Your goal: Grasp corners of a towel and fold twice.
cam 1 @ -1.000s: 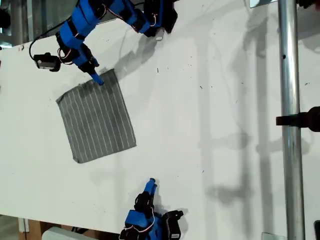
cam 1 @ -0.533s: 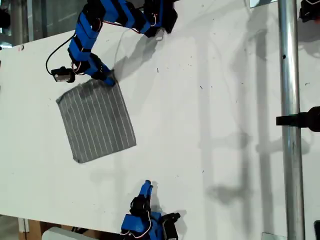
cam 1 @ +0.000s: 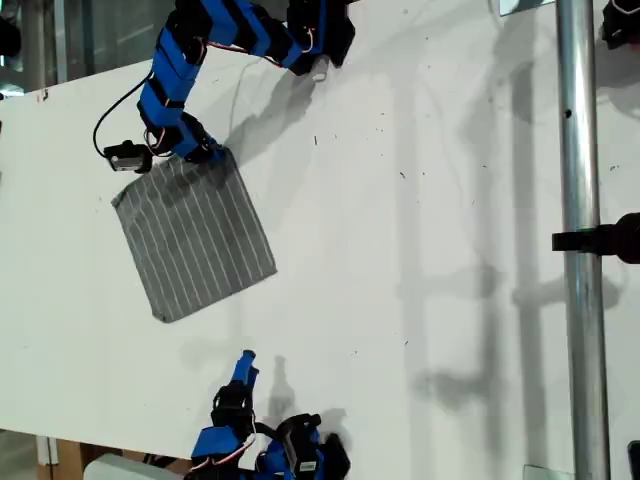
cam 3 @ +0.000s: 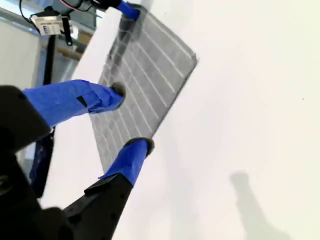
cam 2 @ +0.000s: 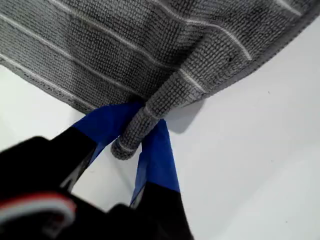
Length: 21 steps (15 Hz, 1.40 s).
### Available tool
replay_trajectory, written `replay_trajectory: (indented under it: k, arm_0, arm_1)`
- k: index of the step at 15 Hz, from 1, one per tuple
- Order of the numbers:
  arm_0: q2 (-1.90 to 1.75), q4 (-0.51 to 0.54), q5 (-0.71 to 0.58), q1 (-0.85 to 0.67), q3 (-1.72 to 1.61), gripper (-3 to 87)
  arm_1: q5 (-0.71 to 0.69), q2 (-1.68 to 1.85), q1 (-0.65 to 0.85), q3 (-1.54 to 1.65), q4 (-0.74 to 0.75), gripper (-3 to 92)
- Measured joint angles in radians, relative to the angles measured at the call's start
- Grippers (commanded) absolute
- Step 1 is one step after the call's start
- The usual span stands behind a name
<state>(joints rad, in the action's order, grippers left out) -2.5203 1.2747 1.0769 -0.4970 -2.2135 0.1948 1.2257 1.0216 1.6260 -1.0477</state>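
White table (cam 1: 420, 250), grey striped towel (cam 1: 195, 240) lying flat toward the exterior view's left, faint dark specks on the surface

First gripper (cam 2: 140, 137) pinched closed on a towel corner (cam 2: 131, 140); second gripper (cam 3: 134, 117) hovering, jaws spread apart

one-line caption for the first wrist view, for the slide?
My first gripper pinches a bunched corner of the grey striped towel above the white table.
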Motion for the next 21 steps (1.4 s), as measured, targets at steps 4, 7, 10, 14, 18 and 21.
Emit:
replay_trajectory:
  k: [4, 7, 10, 14, 18, 21]
  arm_0:
    - [0.676, 0.055, -0.236, -0.023, 0.558, 28.6]
    - [1.077, 0.135, -0.393, -0.034, 0.957, 31.1]
    - [1.344, 0.126, -0.416, -0.086, 1.187, 29.4]
    - [1.634, 0.043, -0.387, -0.14, 1.333, 26.8]
    - [1.753, 0.035, -0.41, -0.117, 1.364, 28.0]
    - [1.761, 0.074, -0.377, -0.092, 1.374, 28.6]
  arm_1:
    - [0.0, 0.0, -0.005, 0.0, 0.0, -0.2]
    - [0.0, 0.0, -0.005, 0.0, 0.0, -0.2]
    - [-0.003, 0.0, -0.005, 0.0, 0.002, -0.2]
    - [-0.006, 0.0, -0.005, 0.0, 0.002, -0.2]
    - [-0.006, 0.0, -0.005, 0.0, 0.002, -0.2]
    - [-0.006, 0.0, -0.005, 0.0, 0.002, -0.2]
